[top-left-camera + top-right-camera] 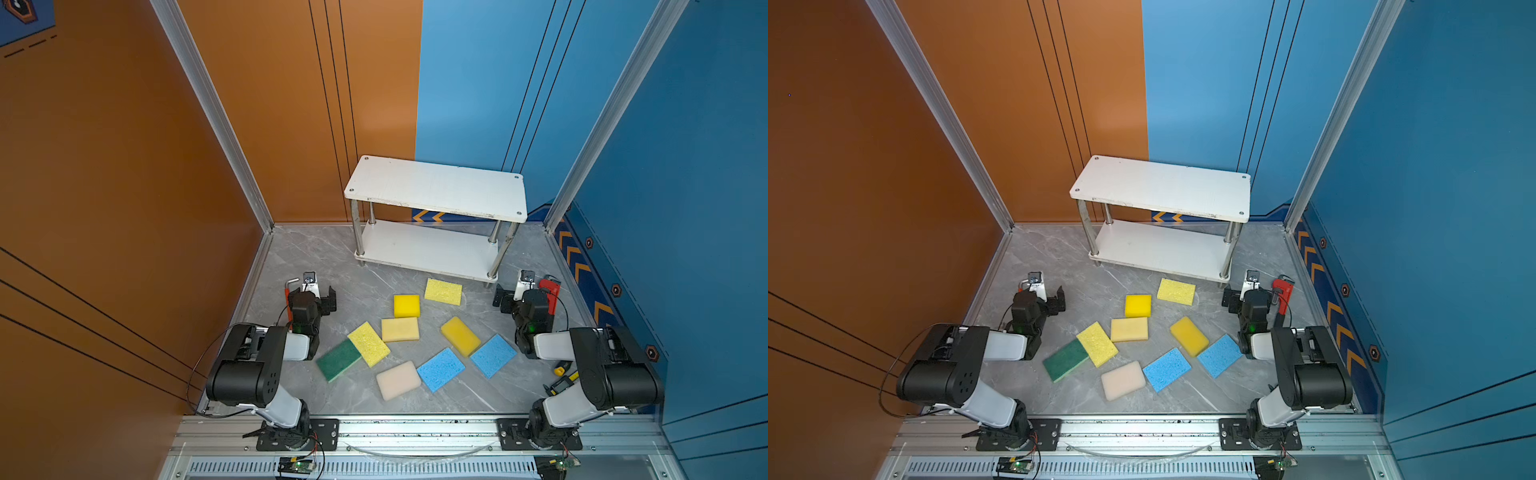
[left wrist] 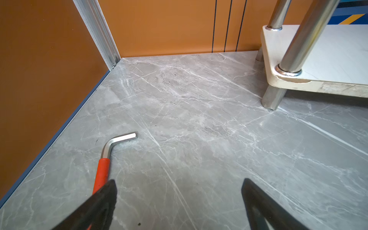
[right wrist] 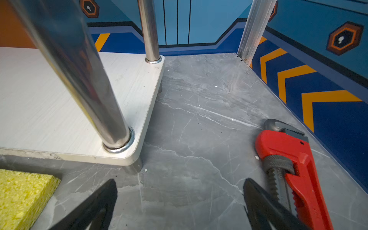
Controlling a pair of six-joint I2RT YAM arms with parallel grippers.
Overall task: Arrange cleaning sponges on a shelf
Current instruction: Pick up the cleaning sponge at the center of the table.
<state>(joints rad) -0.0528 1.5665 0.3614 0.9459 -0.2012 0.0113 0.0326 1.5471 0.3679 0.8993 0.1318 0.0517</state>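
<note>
Right wrist view: red wrench (image 3: 288,151) lies beside spread fingers (image 3: 95,205), shelf (image 3: 29,99) ahead.

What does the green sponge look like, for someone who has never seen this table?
Find the white two-tier shelf at the back of the grey table; sponges lie scattered in front of it. At the end of that scatter nearest the orange wall lies the green sponge, against a pale-yellow sponge. It is the only dark green one.

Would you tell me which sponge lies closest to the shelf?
The thin porous pale-yellow sponge near the front right leg of the shelf; all others lie farther from it.
</note>
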